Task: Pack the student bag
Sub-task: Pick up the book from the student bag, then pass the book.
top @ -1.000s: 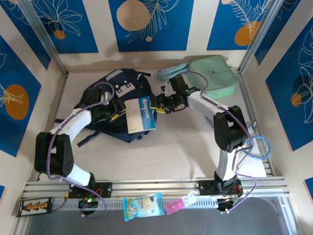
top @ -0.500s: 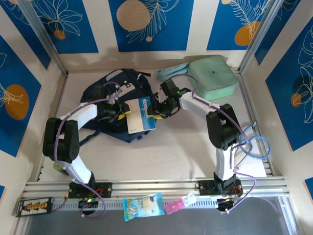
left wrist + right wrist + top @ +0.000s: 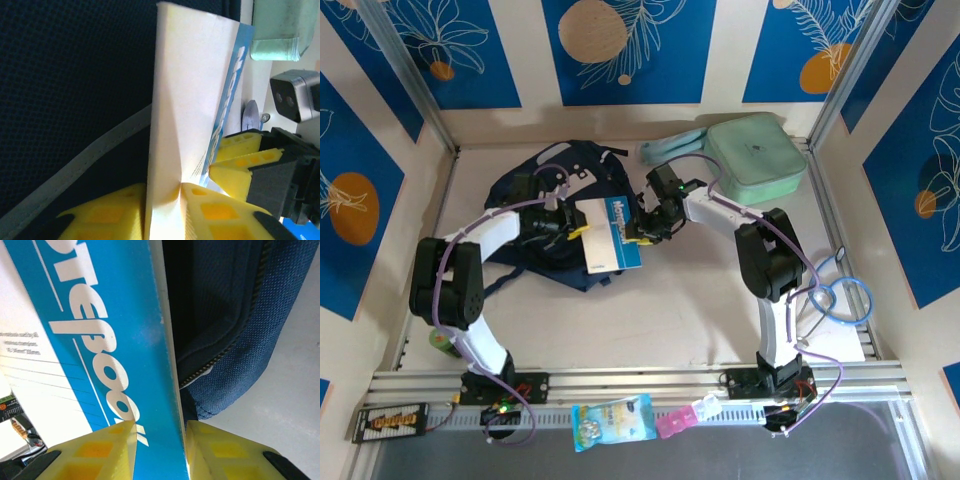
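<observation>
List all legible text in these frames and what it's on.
"TEBOO": big white letters on the blue band of the notebook, right wrist view; the word is cut off at both ends.
Fine print on the notebook's white cover: too small to read.
Logo on the mint green case: too small to read.
Light patch on the student bag: markings unreadable.
Print on the packet at the near edge: blurred.

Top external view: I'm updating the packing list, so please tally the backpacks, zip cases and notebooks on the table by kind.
Backpacks: 1, the student bag
Zip cases: 1, the mint green zip case
Notebooks: 1, the blue-and-white notebook
Total: 3
</observation>
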{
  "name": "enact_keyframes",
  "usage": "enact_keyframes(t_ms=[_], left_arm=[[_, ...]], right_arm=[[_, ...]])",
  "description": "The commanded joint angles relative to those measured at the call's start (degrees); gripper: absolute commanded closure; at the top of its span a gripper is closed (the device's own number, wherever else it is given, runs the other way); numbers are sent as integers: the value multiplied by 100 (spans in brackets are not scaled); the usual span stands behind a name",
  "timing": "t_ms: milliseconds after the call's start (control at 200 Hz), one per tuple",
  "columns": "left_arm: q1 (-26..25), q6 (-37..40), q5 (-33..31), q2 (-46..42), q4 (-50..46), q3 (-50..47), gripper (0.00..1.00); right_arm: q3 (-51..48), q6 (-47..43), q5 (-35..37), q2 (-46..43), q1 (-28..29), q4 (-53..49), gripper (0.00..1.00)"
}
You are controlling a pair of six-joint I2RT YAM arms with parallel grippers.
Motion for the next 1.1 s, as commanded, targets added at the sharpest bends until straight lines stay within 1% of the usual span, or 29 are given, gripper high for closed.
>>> enact_keyframes(t_ms=[0, 120, 165, 225, 300, 330, 365, 450, 505, 585, 690, 785, 855, 970, 1095], left_arm=[[-46, 80, 201, -175, 76, 53, 84], [-44, 68, 155, -240, 111, 109, 95], [-47, 72, 96, -309, 90, 155, 100], [-46, 34, 8, -425, 115, 201, 100], [-46, -163, -124, -607, 243, 241, 100], [-47, -315, -169, -699, 345, 234, 100], [-53, -520, -214, -819, 541, 212, 100], [-50, -1164, -399, -1100, 1212, 72, 100], [-54, -1789, -554, -1277, 1779, -68, 100], [-51, -2631, -710, -1417, 2661, -269, 100], [-85, -3358, -977, -1494, 3314, -365, 100], [-153, -3691, -1245, -1549, 3588, -356, 100], [-202, -3849, -1464, -1603, 3782, -398, 100], [-279, -4116, -1852, -1678, 4088, -533, 100], [-352, -4365, -2091, -1715, 4527, -692, 100]], right_arm=[[178, 20, -8, 83, -22, -107, 68], [75, 55, 151, -148, -58, -61, 68], [-77, 126, 251, -332, -111, 55, 66], [-436, 305, 313, -681, -230, 392, 61], [-984, 592, 81, -1175, -455, 1007, 55], [-1204, 729, -50, -1371, -554, 1282, 53], [-1459, 938, -151, -1580, -656, 1591, 47], [-2038, 1446, -493, -2040, -876, 2452, 37], [-2393, 1859, -730, -2270, -980, 3066, 30], [-2776, 2534, -1041, -2487, -1066, 3941, 24], [-3088, 3566, -1390, -2541, -1014, 5164, 19], [-3209, 4410, -1476, -2459, -871, 6081, 17], [-3214, 4864, -1498, -2356, -765, 6646, 15], [-3113, 5168, -1358, -2209, -667, 6943, 13], [-2970, 5542, -1251, -1943, -523, 7353, 13]])
